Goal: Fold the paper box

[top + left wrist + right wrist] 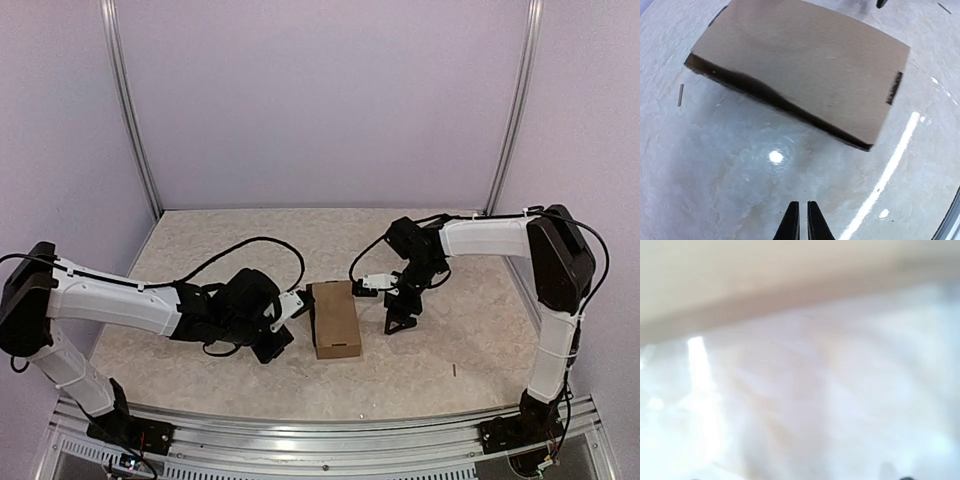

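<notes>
The paper box (335, 318) is a brown cardboard box, folded shut, lying flat on the table between the two arms. In the left wrist view it (800, 70) fills the upper half, with a dark slot on its right side. My left gripper (284, 340) sits just left of the box; its fingers (792, 222) are almost together, hold nothing, and stop short of the box. My right gripper (400, 320) points down at the table just right of the box. The right wrist view is a bright blur, with a tan band (765, 280) across the top.
The table (220, 250) is pale and speckled, with glare spots. Pale lavender walls and two metal posts (130, 110) close the back. A metal rail (330, 435) runs along the near edge. A small dark sliver (453, 370) lies near the front right.
</notes>
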### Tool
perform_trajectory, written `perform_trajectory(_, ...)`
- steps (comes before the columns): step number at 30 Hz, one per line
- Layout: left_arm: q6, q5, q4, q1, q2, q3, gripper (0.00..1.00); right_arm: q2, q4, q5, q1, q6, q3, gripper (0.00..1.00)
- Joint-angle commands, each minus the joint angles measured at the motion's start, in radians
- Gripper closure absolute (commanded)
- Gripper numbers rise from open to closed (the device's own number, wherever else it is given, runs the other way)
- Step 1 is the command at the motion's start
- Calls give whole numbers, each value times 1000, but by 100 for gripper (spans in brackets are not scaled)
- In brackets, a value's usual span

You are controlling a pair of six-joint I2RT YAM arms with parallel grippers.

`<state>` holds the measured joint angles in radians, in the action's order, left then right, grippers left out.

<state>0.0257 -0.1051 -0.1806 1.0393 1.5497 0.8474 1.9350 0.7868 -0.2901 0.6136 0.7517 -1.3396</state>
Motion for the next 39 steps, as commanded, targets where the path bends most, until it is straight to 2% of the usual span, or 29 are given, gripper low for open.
perform_trajectory(1, -20, 122, 70, -194, 12, -8, 93, 79, 54, -32, -56, 27, -146, 21)
perform_trajectory(3, -20, 187, 101, -271, 46, 31, 93, 146, 71, -60, -81, 25, -236, 33)
perform_trajectory(6, -12, 231, 75, -342, 125, 142, 95, 221, 80, -41, -87, 35, -329, 60)
perform_trajectory(9, 8, 240, 10, -361, 221, 250, 96, 270, 89, -32, -87, 29, -386, 71)
perform_trajectory(16, -5, 291, -73, -352, 378, 411, 98, 312, 104, -32, -75, -8, -404, 72)
perform_trajectory(21, -20, 242, -109, -335, 419, 447, 99, 307, 100, -31, -54, -18, -379, 72)
perform_trajectory(26, -44, 266, -98, -326, 456, 479, 99, 327, 89, -32, -13, -34, -381, 71)
perform_trajectory(30, -45, 324, -50, -301, 522, 548, 99, 359, 86, -90, 29, -74, -433, 71)
perform_trajectory(35, -46, 313, -23, -251, 574, 623, 99, 366, 84, -195, 48, -127, -482, 71)
perform_trajectory(39, -56, 278, -29, -250, 566, 614, 99, 354, 76, -197, 45, -135, -456, 71)
